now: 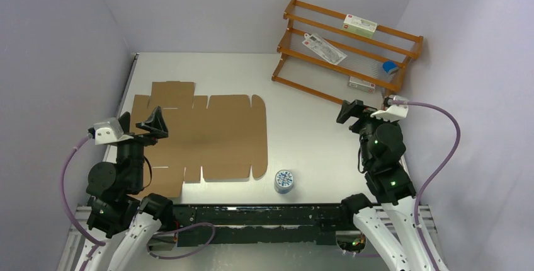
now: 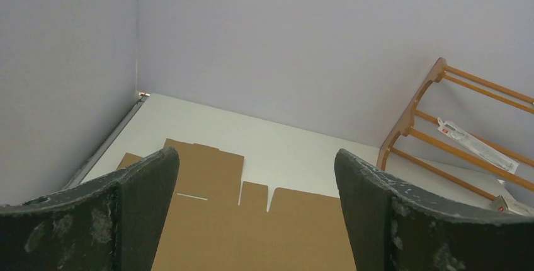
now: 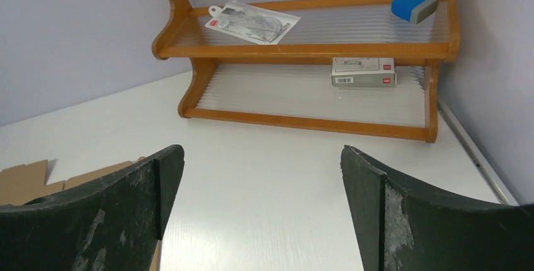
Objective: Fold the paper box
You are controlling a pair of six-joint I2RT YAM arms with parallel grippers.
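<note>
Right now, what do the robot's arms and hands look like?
The left arm and right arm are black jointed segments on white lower links, each with a white wrist block and a purple cable. The left hand and right hand have two curved black fingers, scuffed grey. Green lights dot the right arm.

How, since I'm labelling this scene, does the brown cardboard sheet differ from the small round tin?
The paper box is plain brown; the tin has a blue-and-white patterned lid. The paper box is by far the larger; the tin is small. The paper box lies flat and unfolded; the tin stands as a short round can. Both rest on the white table, apart from each other.
</note>
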